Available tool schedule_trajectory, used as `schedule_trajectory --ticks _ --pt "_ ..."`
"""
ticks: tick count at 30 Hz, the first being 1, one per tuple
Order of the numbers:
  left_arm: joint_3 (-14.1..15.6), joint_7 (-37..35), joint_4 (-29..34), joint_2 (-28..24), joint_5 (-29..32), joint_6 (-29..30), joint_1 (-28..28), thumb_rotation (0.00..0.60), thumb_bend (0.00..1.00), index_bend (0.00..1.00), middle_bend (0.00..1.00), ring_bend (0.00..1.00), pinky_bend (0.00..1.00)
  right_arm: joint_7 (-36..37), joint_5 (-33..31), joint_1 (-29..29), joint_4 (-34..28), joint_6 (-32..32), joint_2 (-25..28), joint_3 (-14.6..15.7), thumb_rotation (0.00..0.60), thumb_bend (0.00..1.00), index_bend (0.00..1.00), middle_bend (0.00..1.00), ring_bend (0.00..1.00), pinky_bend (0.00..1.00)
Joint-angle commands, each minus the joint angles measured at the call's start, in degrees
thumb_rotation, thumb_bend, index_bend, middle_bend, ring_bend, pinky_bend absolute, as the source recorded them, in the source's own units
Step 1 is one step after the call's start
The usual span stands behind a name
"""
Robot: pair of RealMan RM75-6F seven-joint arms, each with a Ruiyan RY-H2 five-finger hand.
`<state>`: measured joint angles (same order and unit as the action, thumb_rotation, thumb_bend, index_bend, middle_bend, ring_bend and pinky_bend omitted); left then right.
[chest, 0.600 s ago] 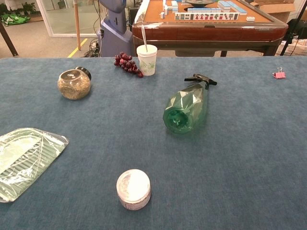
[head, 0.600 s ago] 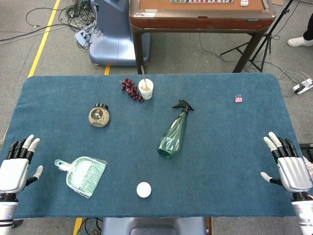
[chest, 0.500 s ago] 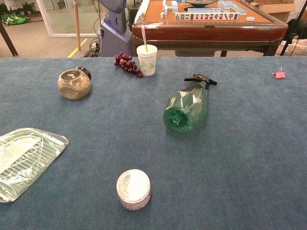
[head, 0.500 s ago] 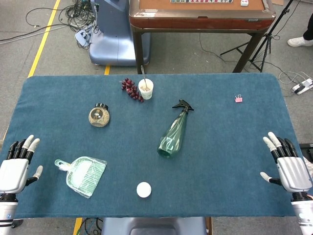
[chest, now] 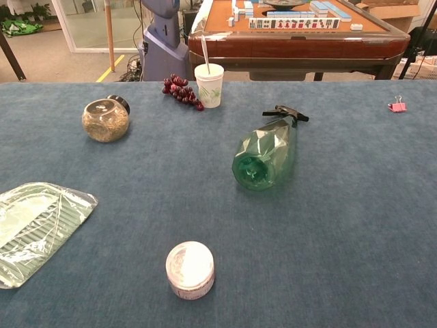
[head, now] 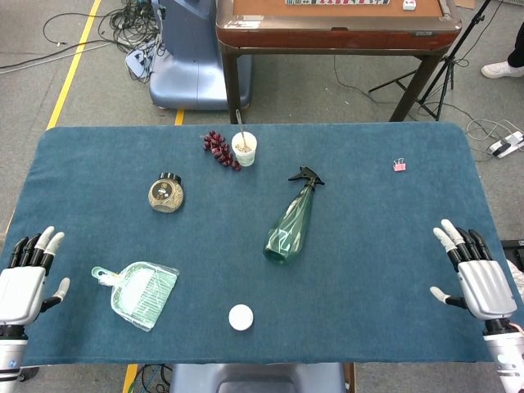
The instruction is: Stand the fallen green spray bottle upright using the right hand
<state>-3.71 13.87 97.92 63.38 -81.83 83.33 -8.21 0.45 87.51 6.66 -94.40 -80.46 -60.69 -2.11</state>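
The green spray bottle (head: 291, 223) lies on its side near the middle of the blue table, black trigger head pointing to the far side, base toward me; the chest view shows the bottle (chest: 266, 154) end-on. My right hand (head: 476, 278) hovers over the near right corner, fingers spread, holding nothing, far to the right of the bottle. My left hand (head: 24, 276) sits at the near left edge, fingers apart and empty. Neither hand appears in the chest view.
A round jar (head: 166, 194), a paper cup with a spoon (head: 244, 148), dark grapes (head: 220, 150), a green dustpan (head: 144, 294), a small white tub (head: 241, 317) and a pink clip (head: 399, 165) lie on the table. A mahjong table (head: 336, 24) stands beyond.
My right hand has shifted slightly left and forward over the table. The left hand moved barely at all. The bottle has not moved.
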Motion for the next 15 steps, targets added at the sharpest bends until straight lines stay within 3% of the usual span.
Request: schedule_trajectory --ticks 1,9,15 --pt "0.0 -0.1 0.0 0.0 0.0 0.1 0.1 0.600 0.38 0.00 0.00 0.00 0.00 0.3 0.4 0.6 -0.2 0.5 0.2 -0.1 0.600 0.04 0.00 0.02 0.00 0.00" --pt "0.1 -0.4 0.1 -0.3 -0.3 0.2 0.2 0.600 0.38 0.00 0.00 0.00 0.00 1.9 3.3 4.5 -1.4 4.7 1.3 -0.2 0.600 0.06 0.00 0.07 0.00 0.00" --pt "0.1 -0.5 0.4 -0.5 -0.6 0.4 0.3 0.600 0.38 0.00 0.00 0.00 0.00 6.9 6.3 10.4 -2.3 11.1 1.9 -0.7 0.600 0.09 0.00 0.11 0.00 0.00"
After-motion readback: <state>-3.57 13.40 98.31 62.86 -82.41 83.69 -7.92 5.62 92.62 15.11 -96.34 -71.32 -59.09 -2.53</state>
